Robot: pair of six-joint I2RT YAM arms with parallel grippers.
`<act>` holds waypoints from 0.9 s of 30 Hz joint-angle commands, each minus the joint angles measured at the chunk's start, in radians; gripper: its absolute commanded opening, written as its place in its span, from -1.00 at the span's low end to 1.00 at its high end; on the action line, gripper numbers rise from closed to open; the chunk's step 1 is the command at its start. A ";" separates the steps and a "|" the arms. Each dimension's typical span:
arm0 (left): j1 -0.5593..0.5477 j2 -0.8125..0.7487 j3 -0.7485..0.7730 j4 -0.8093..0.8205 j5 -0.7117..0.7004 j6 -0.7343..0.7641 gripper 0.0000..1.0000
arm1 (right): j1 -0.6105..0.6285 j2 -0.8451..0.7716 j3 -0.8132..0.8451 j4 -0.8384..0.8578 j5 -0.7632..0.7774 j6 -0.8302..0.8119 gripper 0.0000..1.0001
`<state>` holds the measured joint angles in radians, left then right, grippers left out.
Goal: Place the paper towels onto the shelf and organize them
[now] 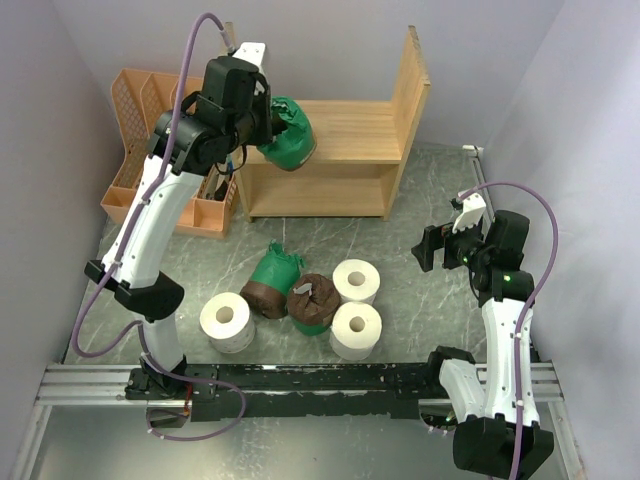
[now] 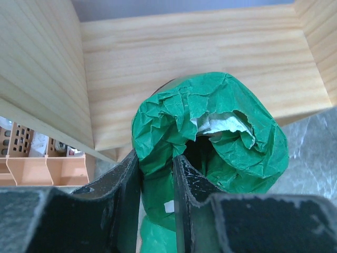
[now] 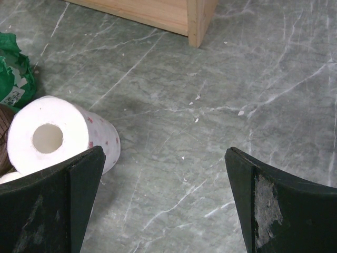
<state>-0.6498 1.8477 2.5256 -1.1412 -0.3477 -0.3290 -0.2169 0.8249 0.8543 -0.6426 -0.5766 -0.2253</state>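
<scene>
My left gripper (image 1: 266,128) is shut on the wall of a green-wrapped paper towel roll (image 1: 291,140), one finger in its core. It holds the roll in the air over the left end of the wooden shelf's (image 1: 355,132) upper board. In the left wrist view the gripper (image 2: 157,169) pinches the crinkly green roll (image 2: 226,132) above the board (image 2: 200,58). Several rolls sit on the table: white ones (image 1: 227,320) (image 1: 356,280) (image 1: 356,331) and two green-and-brown wrapped ones (image 1: 272,282) (image 1: 313,303). My right gripper (image 1: 440,248) is open and empty, right of the rolls.
An orange lattice rack (image 1: 150,150) stands left of the shelf and shows in the left wrist view (image 2: 42,166). The right wrist view shows my open gripper (image 3: 164,158) over grey table, a white roll (image 3: 52,134), a green wrapper (image 3: 13,68) and the shelf's foot (image 3: 196,21).
</scene>
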 commanded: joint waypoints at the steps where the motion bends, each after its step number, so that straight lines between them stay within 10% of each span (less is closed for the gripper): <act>1: 0.002 -0.037 -0.005 0.155 -0.104 -0.013 -0.86 | -0.002 -0.018 0.005 -0.002 -0.007 -0.005 1.00; 27: 0.080 0.013 -0.087 0.151 -0.114 -0.038 -0.81 | -0.002 -0.027 0.003 0.000 -0.004 -0.003 1.00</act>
<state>-0.5812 1.8553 2.4325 -1.0367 -0.4526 -0.3668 -0.2169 0.8093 0.8543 -0.6422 -0.5766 -0.2253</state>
